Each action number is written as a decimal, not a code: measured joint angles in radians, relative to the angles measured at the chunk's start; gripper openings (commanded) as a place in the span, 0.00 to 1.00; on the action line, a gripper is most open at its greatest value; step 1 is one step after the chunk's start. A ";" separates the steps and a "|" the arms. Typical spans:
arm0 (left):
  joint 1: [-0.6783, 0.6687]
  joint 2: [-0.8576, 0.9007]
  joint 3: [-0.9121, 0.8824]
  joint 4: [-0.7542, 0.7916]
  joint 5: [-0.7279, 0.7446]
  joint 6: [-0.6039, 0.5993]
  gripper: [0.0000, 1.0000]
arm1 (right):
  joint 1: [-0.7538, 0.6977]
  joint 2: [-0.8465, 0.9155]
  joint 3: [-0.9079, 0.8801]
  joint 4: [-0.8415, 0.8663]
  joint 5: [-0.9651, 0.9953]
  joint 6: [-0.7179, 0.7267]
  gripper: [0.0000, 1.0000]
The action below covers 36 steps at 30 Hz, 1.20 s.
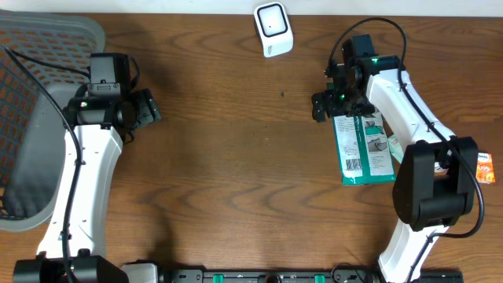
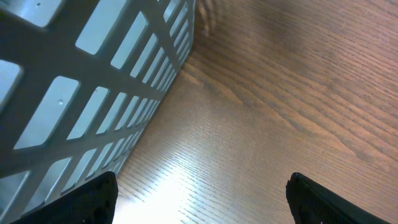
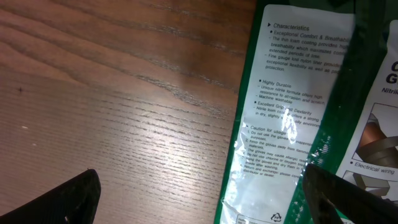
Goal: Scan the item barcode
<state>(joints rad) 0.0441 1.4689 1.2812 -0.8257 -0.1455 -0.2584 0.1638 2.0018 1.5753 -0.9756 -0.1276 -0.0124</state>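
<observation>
From where I stand, the green packet (image 1: 363, 149) lies flat on the desk (image 1: 236, 173), over on the right-hand side, printed side up, with its long edge running away from the front edge. In the right wrist view the small print on it is readable, but I can't make out a barcode there.

The right gripper (image 1: 321, 106) hangs over the packet's far end with its fingers spread wide and nothing between them. One finger (image 3: 348, 199) sits above the packet and the other is over bare wood beside it. Whether that finger touches the wrapper I can't tell. Seen from above, the right wrist covers the packet's top edge, and the arm's white link runs along its right side.

The white scanner (image 1: 273, 29) sits at the far edge of the desk near the middle, well apart from the packet and off to its left. A small orange pack (image 1: 485, 168) peeks out at the far right, partly hidden behind the right arm's dark elbow.

On the other side, the left gripper (image 2: 202, 186) is also wide open and holds nothing, with wood grain showing between its fingers. The grey slotted basket (image 2: 93, 81) stands just beside it, filling the desk's left end.
</observation>
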 measured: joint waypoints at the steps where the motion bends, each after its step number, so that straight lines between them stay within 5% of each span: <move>1: 0.000 0.000 0.000 0.000 0.000 0.000 0.88 | 0.000 0.000 0.000 0.000 0.000 0.000 0.99; 15: 0.000 0.000 0.000 0.000 0.000 0.000 0.88 | 0.018 -0.036 -0.001 -0.001 0.000 0.000 0.99; 36: 0.000 0.000 0.000 0.000 0.000 0.000 0.88 | 0.071 -0.917 -0.001 -0.002 0.009 -0.028 0.99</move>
<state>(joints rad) 0.0441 1.4689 1.2812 -0.8257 -0.1455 -0.2584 0.2344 1.0851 1.5745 -0.9779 -0.1188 -0.0406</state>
